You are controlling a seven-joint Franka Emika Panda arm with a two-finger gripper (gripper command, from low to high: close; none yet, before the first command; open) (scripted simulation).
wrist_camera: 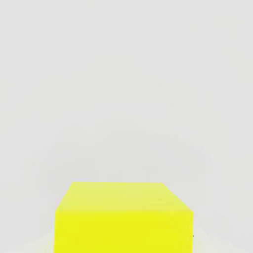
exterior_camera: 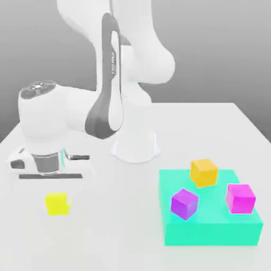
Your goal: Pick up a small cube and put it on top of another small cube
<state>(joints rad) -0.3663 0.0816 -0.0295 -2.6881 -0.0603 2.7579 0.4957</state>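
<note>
Exterior view: the end effector (exterior_camera: 55, 198) hangs at lower left of the frame over the white worktop (exterior_camera: 116, 233), its fingers above the yellow cube (exterior_camera: 57, 204). At lower right, a teal platform (exterior_camera: 211, 230) carries 3 cubes: the orange cube (exterior_camera: 204, 172), purple cube (exterior_camera: 184, 203) and magenta cube (exterior_camera: 240, 198).

Hand view: the yellow cube (wrist_camera: 123, 217) sits at bottom centre.

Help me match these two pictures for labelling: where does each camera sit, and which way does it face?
Exterior view: off the arm, raised, facing the arm's base across the white table; shows the arm, the hand above the yellow cube, the teal block with orange, purple and pink cubes.
Hand view: on the hand, looking down at the yellow cube.
Shared: yellow cube, table.
</note>
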